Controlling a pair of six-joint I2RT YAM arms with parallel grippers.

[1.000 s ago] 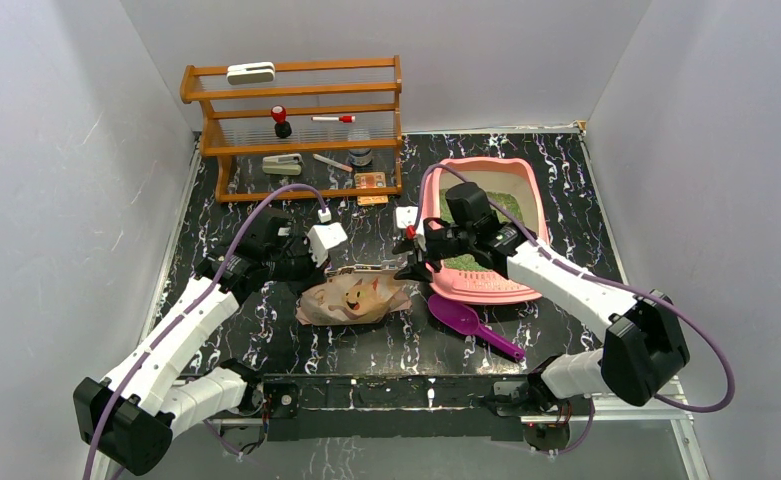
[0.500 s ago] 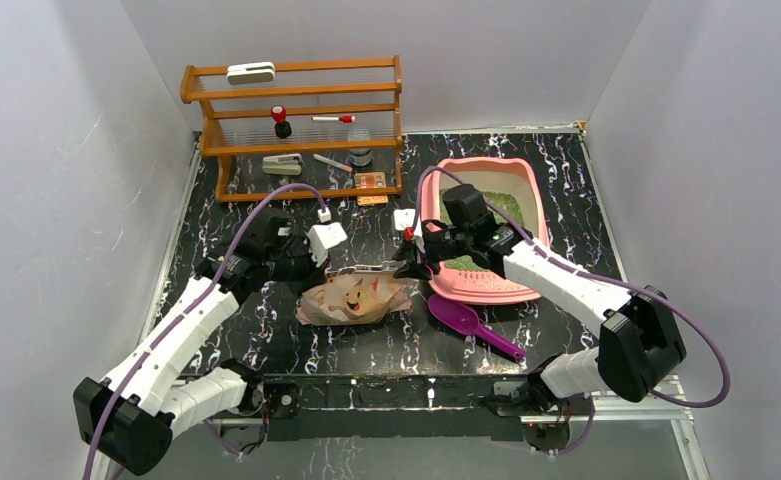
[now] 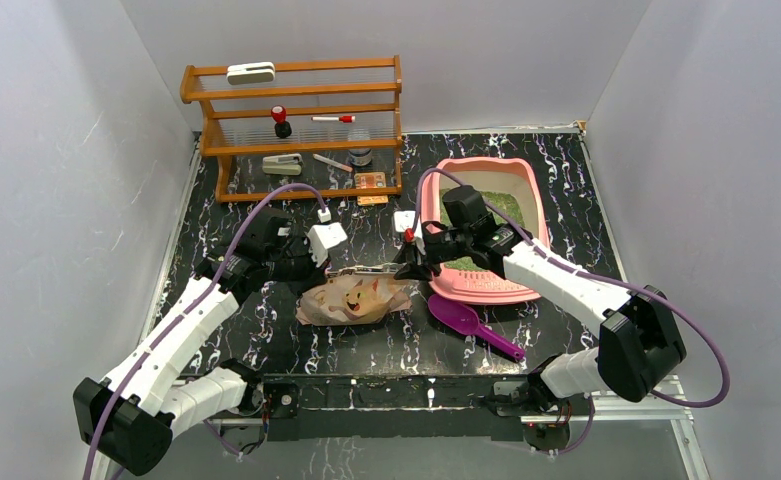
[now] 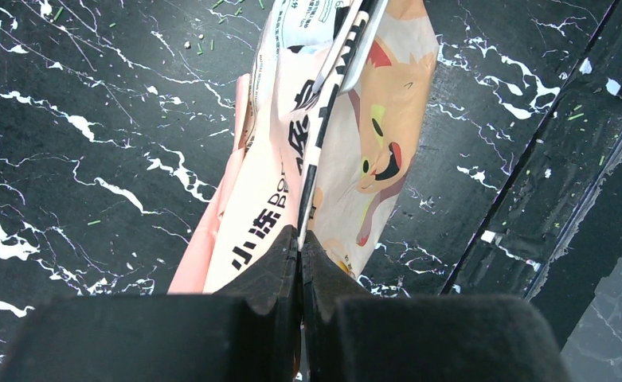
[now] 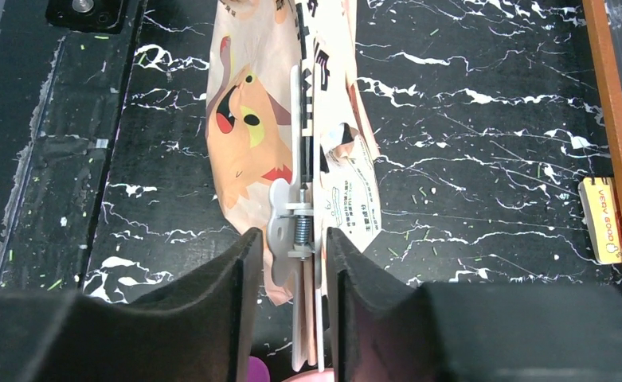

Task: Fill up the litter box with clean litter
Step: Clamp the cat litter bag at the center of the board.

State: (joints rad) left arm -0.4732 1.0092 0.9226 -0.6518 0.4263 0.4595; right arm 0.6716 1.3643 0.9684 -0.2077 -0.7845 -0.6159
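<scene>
Granules of clean litter (image 3: 507,206) lie green on the floor of the litter box (image 3: 481,292), which sits on the right half of the table (image 3: 386,350), partly hidden by the right arm that reaches across its near left corner. Just left of the box, in the middle of the table, a beige cat-printed bag (image 3: 351,300) is held upright with a long bag clip (image 5: 295,223) clamped across its top edge.

The left fingers (image 4: 267,267) are pressed together on the left end of the bag clip. The right fingers (image 5: 228,270) stand a narrow way apart, one on each side of the clip's sprung end; whether they press it I cannot tell.

A purple scoop (image 3: 466,322) lies near the box's near edge. A wooden rack (image 3: 296,130) stands at the far left.
</scene>
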